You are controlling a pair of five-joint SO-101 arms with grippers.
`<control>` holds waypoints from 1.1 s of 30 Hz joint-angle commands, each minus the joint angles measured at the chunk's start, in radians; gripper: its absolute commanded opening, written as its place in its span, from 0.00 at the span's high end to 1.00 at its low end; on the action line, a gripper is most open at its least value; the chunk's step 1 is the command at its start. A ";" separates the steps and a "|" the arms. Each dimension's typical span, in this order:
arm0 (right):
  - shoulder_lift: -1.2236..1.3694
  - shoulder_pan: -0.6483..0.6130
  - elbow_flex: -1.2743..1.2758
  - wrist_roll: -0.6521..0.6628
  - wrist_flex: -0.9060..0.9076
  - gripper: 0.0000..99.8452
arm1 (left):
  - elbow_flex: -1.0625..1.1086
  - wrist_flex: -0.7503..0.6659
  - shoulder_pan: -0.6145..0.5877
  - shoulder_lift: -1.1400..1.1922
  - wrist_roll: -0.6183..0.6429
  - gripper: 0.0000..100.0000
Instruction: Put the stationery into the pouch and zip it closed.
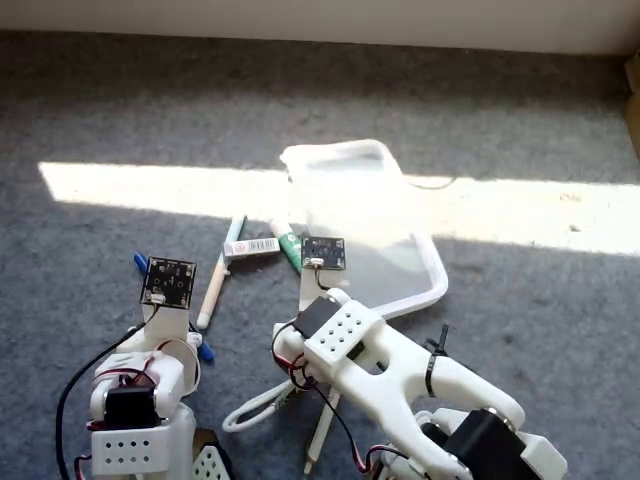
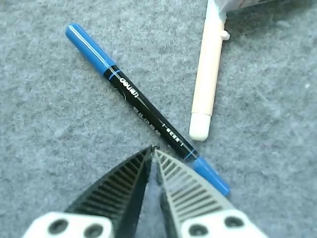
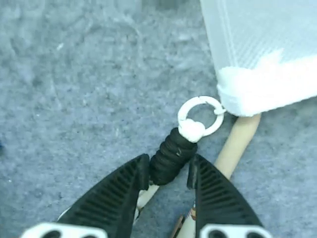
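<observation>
Closing ribbed fingers around knotted cord (image 3: 171, 153).

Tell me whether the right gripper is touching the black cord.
Not touching yet. The right wrist view shows the right gripper with both jaws still closing around the black cord.

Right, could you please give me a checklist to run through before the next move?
1. The right gripper grips the black pull cord: not yet, it is still closing.
2. The white ring links that cord to the pouch corner: ok.
3. The left gripper is open for the blue pen: not ok, it is shut.
4. Stationery is inside the pouch: not ok; the blue pen and cream pen lie on the carpet.
5. Pouch mouth is open: cannot tell.
</observation>
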 commanded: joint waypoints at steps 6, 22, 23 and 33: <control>-0.005 0.053 -0.036 0.000 -0.015 0.88 | 0.019 0.006 -0.010 -0.008 0.008 0.99; -0.012 0.054 -0.033 0.135 -0.007 0.99 | 0.019 0.006 -0.010 -0.008 0.008 0.99; -0.016 0.061 -0.033 0.138 -0.004 1.00 | 0.019 0.006 -0.010 -0.008 0.008 0.99; -0.257 0.185 -0.073 0.631 0.142 1.00 | 0.019 0.006 -0.010 -0.008 0.008 0.99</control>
